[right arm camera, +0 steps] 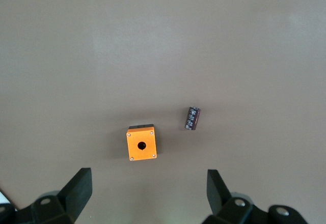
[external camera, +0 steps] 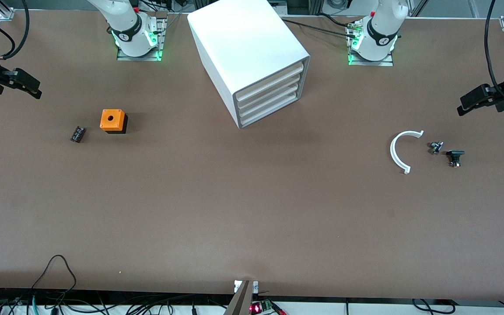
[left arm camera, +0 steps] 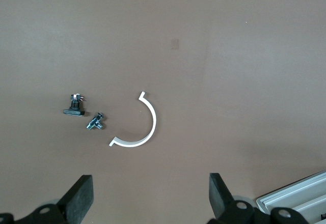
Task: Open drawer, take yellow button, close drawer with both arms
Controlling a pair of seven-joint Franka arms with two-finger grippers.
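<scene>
The white cabinet [external camera: 243, 39] stands in the middle of the table near the arms' bases, its front turned toward the left arm's end. Its uppermost drawer [external camera: 269, 81] is shut, like the three below. A corner of the cabinet shows in the left wrist view [left arm camera: 300, 198]. The button is in plain view. My left gripper [external camera: 468, 104] is open and empty over the left arm's end of the table, and shows in its own view [left arm camera: 149, 196]. My right gripper [external camera: 31, 86] is open and empty over the right arm's end [right arm camera: 147, 191].
An orange cube with a hole [external camera: 112, 120] [right arm camera: 141, 143] and a small black cylinder [external camera: 77, 134] [right arm camera: 191, 118] lie under the right gripper. A white half ring [external camera: 393, 151] [left arm camera: 153, 127] and two small black parts [external camera: 435, 147] [external camera: 455, 156] [left arm camera: 95, 121] [left arm camera: 74, 107] lie under the left gripper.
</scene>
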